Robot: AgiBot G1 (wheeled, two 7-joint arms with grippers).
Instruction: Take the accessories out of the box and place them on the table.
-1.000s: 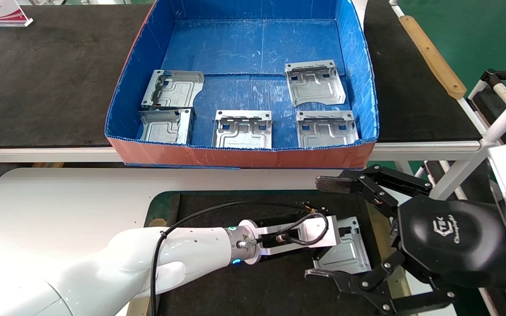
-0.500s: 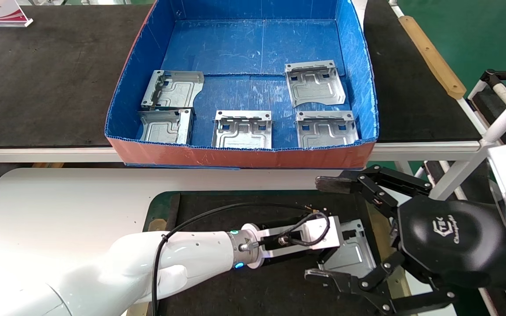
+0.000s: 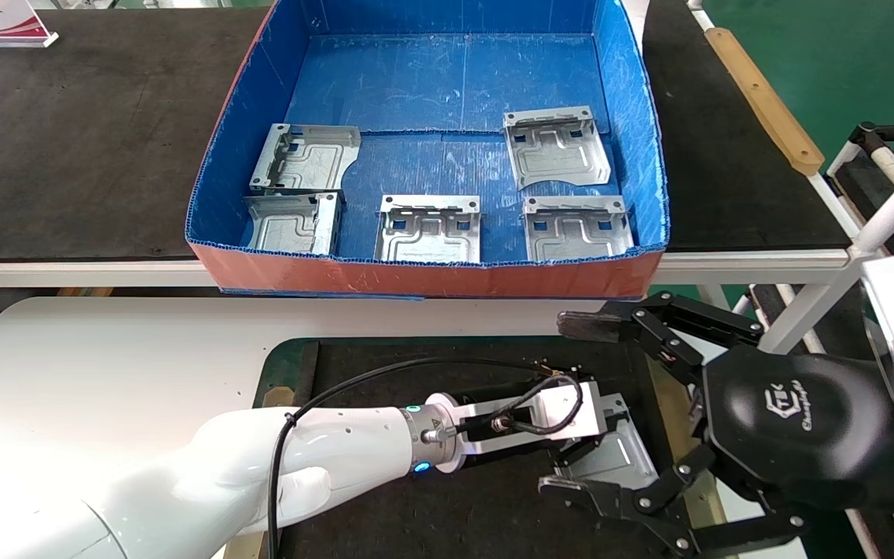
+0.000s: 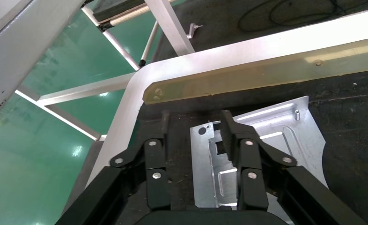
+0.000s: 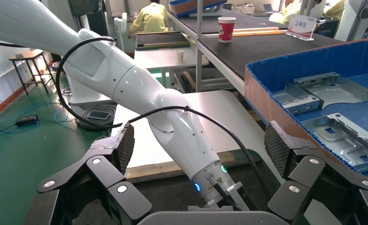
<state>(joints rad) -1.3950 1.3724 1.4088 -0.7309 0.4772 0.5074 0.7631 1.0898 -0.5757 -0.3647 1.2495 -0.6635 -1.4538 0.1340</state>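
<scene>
while five accessories [image 3: 428,227] lie in box [image 3: 424,278] at 12 o'clock, sixth bracket [image 3: 610,454] lies on tabletop [image 3: 105,349] black mat at 5 o'clock. left gripper [image 4: 194,129] over it, jaws spread, one finger over plate, not clamped. right gripper [image 3: 571,404] idle at 4 o'clock, jaws wide apart.

"TEK" logo on right hand [image 3: 571,407], "上料区" on sign [image 5: 304,26]

Box [image 3: 633,116] was blue inside, orange-red outside. Brackets [image 3: 429,229] were silver w/ embossed grooves. Table [image 3: 105,349] was white w/ black mat [image 3: 431,512], green-edged. Left arm [image 3: 261,466] white; right gripper [image 3: 571,407] black, pads [image 5: 124,143] cross-hatched.
</scene>
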